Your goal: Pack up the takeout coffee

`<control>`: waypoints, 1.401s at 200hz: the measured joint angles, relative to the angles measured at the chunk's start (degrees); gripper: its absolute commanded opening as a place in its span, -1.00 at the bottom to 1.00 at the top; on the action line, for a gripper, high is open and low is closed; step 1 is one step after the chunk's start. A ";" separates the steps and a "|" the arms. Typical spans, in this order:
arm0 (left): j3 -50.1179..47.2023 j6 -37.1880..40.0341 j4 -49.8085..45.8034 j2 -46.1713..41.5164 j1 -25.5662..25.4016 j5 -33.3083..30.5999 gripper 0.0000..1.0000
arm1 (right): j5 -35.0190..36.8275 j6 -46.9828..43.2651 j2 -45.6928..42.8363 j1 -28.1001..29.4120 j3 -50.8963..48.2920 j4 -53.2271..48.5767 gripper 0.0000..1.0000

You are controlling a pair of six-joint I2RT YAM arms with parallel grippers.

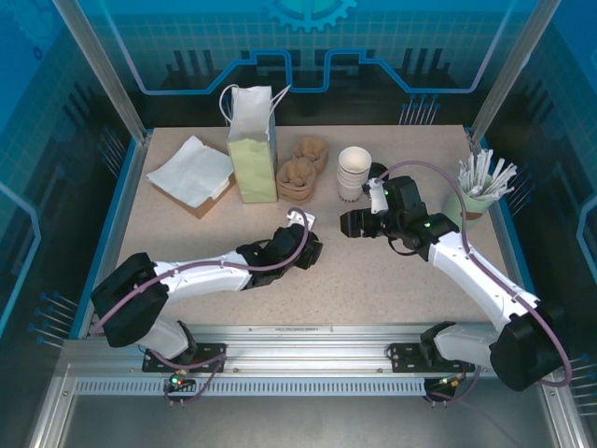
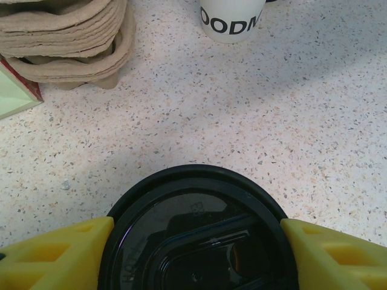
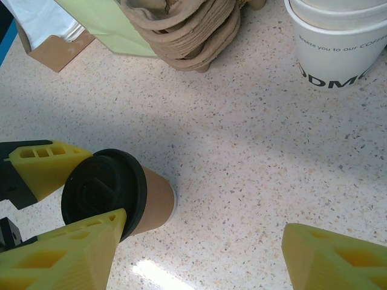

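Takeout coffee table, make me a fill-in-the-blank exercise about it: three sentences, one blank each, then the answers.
1. The left gripper grips the takeout coffee at its black ___.
2. The right gripper holds nothing; its jaws are ___.
3. In the top view, the white napkins lie to the ___ of the paper bag.
Missing words: lid; open; left.

Takeout coffee (image 3: 121, 199): brown paper cup, black lid. Left gripper fingers (image 2: 48, 254) yellow. Table (image 1: 373, 271) beige, dark-speckled. White cups (image 1: 354, 173), black lettering, 1 o'clock. Bag (image 1: 252, 159) pale green, white top, 11 o'clock. Carriers (image 1: 298, 177) tan. Napkins (image 1: 191, 168) white, 10 o'clock.
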 measured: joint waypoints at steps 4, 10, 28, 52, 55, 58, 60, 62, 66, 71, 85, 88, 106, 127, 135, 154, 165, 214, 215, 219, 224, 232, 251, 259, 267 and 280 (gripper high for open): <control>0.00 -0.02 0.11 0.02 -0.02 -0.13 0.05 | 0.02 0.00 0.02 0.00 0.00 0.00 0.48; 0.00 -0.15 0.17 0.00 -0.11 -0.33 0.05 | 0.00 0.00 0.02 0.00 0.00 0.00 0.48; -0.28 -0.28 0.44 -0.42 -0.11 -0.33 0.05 | 0.04 -0.02 0.02 0.00 0.00 0.00 0.48; -0.17 -0.35 0.24 -0.59 -0.09 0.09 0.11 | 0.13 -0.02 0.02 0.00 0.00 0.00 0.48; -0.13 -0.31 0.15 -0.59 -0.09 0.13 0.13 | 0.17 0.00 0.02 0.02 0.00 0.00 0.48; 0.02 -0.26 0.00 -0.59 -0.09 0.13 0.14 | 0.17 -0.02 0.02 0.02 0.00 0.00 0.48; 0.11 -0.24 -0.17 -0.59 -0.07 0.15 0.15 | 0.17 -0.02 0.02 0.02 0.00 0.00 0.48; 0.20 -0.22 -0.31 -0.57 -0.04 0.20 0.16 | 0.17 0.00 0.02 0.04 0.00 0.00 0.48; 0.31 -0.20 -0.50 -0.57 -0.04 0.35 0.17 | 0.17 0.00 0.02 0.04 0.00 0.00 0.48; 0.44 -0.17 -0.76 -0.59 -0.04 0.39 0.19 | 0.20 -0.02 0.02 0.04 0.00 0.00 0.48; 0.96 -0.17 -1.66 -0.57 0.02 0.61 0.25 | 0.22 0.00 0.02 0.04 0.00 -0.04 0.49; 1.07 -0.17 -1.90 -0.57 0.07 0.70 0.26 | 0.22 0.00 0.00 0.04 0.00 -0.07 0.49; 1.73 -0.17 -3.17 -0.57 0.07 1.07 0.29 | 0.24 0.00 -0.13 0.04 0.00 -0.39 0.49; 2.67 -0.17 -4.76 -0.57 0.07 1.64 0.37 | 0.26 -0.02 -0.28 0.26 0.00 -0.61 0.49; 3.08 -0.17 -5.51 -0.57 0.07 1.97 0.41 | 0.24 -0.02 -0.33 0.31 0.00 -0.66 0.49; 3.74 -0.15 -6.95 -0.57 0.07 2.29 0.47 | 0.24 -0.02 -0.39 0.31 0.00 -0.85 0.49; 4.09 -0.07 -7.56 -0.57 0.07 2.58 0.49 | 0.24 -0.02 -0.39 0.31 0.00 -0.85 0.48; 5.01 0.28 -8.72 -0.57 0.11 3.17 0.56 | 0.26 -0.02 -0.44 0.31 0.00 -1.01 0.49; 5.01 0.28 -8.74 -0.57 0.11 3.17 0.56 | 0.26 -0.02 -0.44 0.31 0.00 -1.01 0.49; 5.01 0.28 -8.90 -0.57 0.11 3.21 0.56 | 0.28 -0.02 -0.48 0.31 0.00 -1.05 0.48; 5.01 0.28 -8.98 -0.57 0.11 3.19 0.57 | 0.28 -0.04 -0.50 0.31 0.00 -1.07 0.48; 5.01 0.28 -9.14 -0.61 0.11 3.39 0.57 | 0.37 -0.04 -0.59 0.31 0.00 -1.09 0.49; 5.01 0.28 -9.40 -0.92 0.24 3.61 0.61 | 0.44 -0.20 -0.63 0.31 0.00 -1.29 0.49; 5.01 0.31 -9.40 -1.16 0.28 3.67 0.62 | 0.46 -0.22 -0.66 0.31 0.00 -1.31 0.49; 5.01 0.31 -9.42 -1.51 0.44 3.87 0.65 | 0.46 -0.22 -0.66 0.31 0.00 -1.33 0.48; 5.01 0.28 -9.60 -2.36 0.70 4.31 0.69 | 0.48 -0.26 -0.66 0.31 0.00 -1.51 0.49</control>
